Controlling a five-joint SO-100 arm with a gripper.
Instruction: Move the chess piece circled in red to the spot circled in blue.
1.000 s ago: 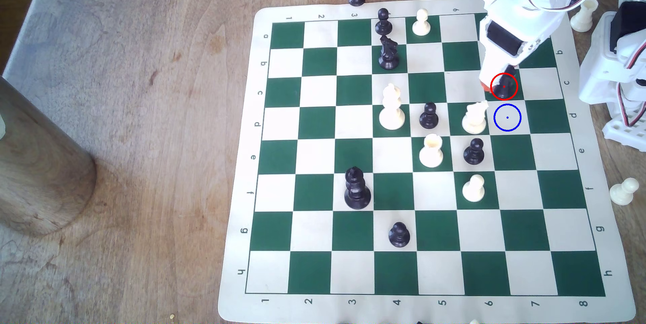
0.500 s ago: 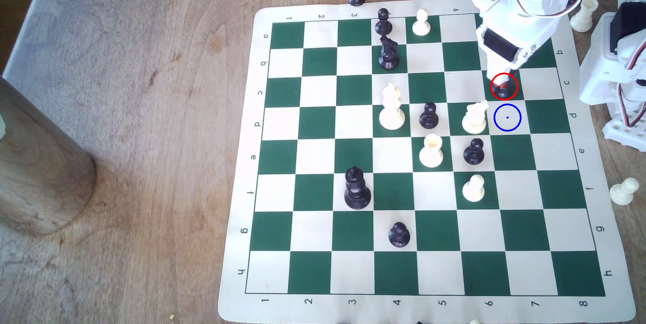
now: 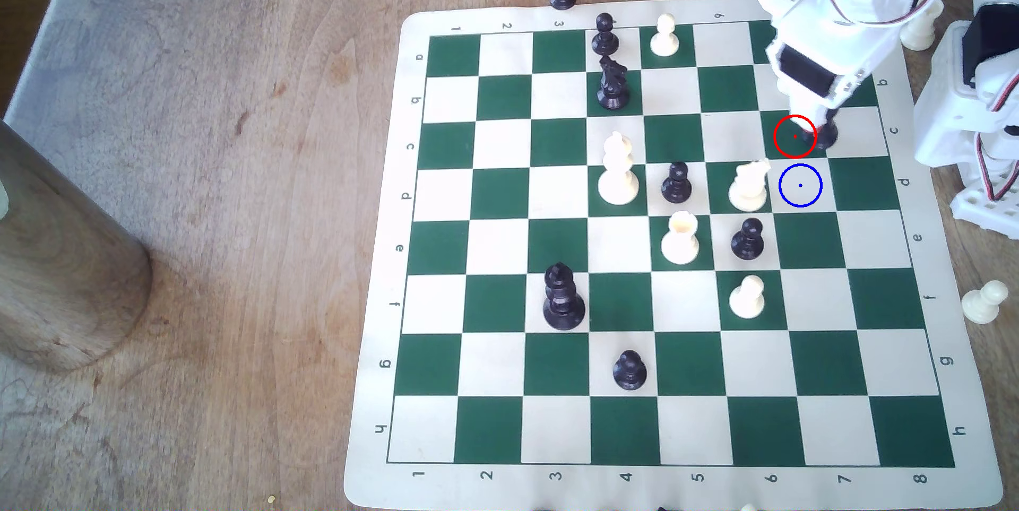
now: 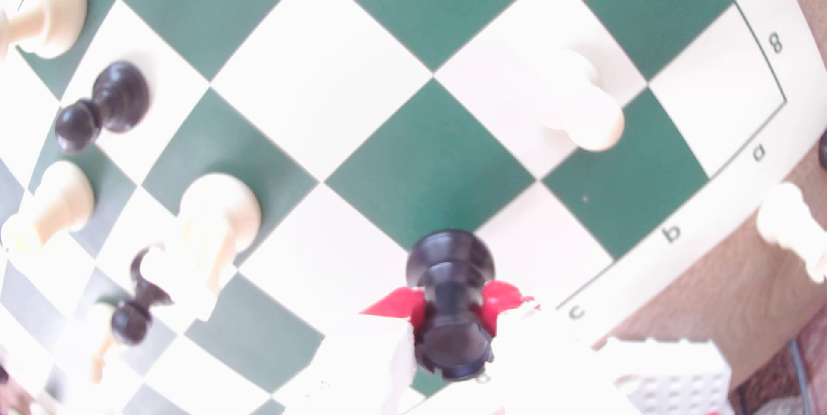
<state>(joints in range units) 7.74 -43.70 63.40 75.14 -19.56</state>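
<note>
The gripper [image 4: 452, 307] is clamped on the black rook [image 4: 452, 307], the piece the task marks with the red circle: in the wrist view its red-padded fingers [image 4: 398, 305] press either side of the rook's stem, just under the flat crenellated head. So the grasp looks done. In the exterior view the rook [image 3: 824, 136] sits directly beneath the gripper [image 3: 816, 122], at the right edge of the red ring rather than at its centre, near the border of the green square. Whether its base is touching the chess mat [image 3: 386, 268] or is just clear of it, I cannot tell.

The carry and the release are left. The blue-circled cream square [image 3: 800, 185] lies one row forward of the gripper, toward the lower part of the exterior view, and nothing stands on it. A white knight [image 3: 748, 186] stands just beside that square, so the set-down likely needs some care on that side.
</note>
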